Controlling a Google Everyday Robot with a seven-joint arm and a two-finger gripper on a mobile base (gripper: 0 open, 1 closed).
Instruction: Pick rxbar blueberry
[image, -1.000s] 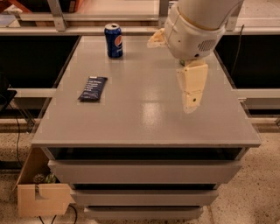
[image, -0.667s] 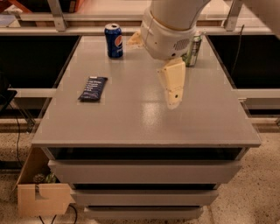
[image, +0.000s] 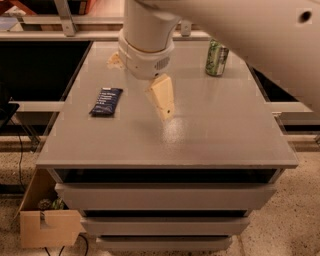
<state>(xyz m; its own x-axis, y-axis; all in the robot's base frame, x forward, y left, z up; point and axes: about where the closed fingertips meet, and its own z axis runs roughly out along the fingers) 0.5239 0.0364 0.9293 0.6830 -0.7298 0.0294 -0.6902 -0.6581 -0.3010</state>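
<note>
The rxbar blueberry (image: 106, 101) is a flat dark navy wrapped bar with white text. It lies flat on the left part of the grey table top (image: 225, 135). My gripper (image: 139, 90) hangs from the white arm over the table's middle, just right of the bar and above it, not touching it. One tan finger (image: 161, 96) points down toward the front. The other finger (image: 114, 61) shows behind the wrist, far apart from the first. The gripper is open and empty.
A green can (image: 217, 58) stands at the back right of the table. The white arm fills the upper right of the view. A cardboard box (image: 47, 220) sits on the floor at the lower left. Drawers run below the table top.
The gripper has moved left, from the right side of the table to just beside the bar. The blue Pepsi can at the back is now hidden behind the arm.
</note>
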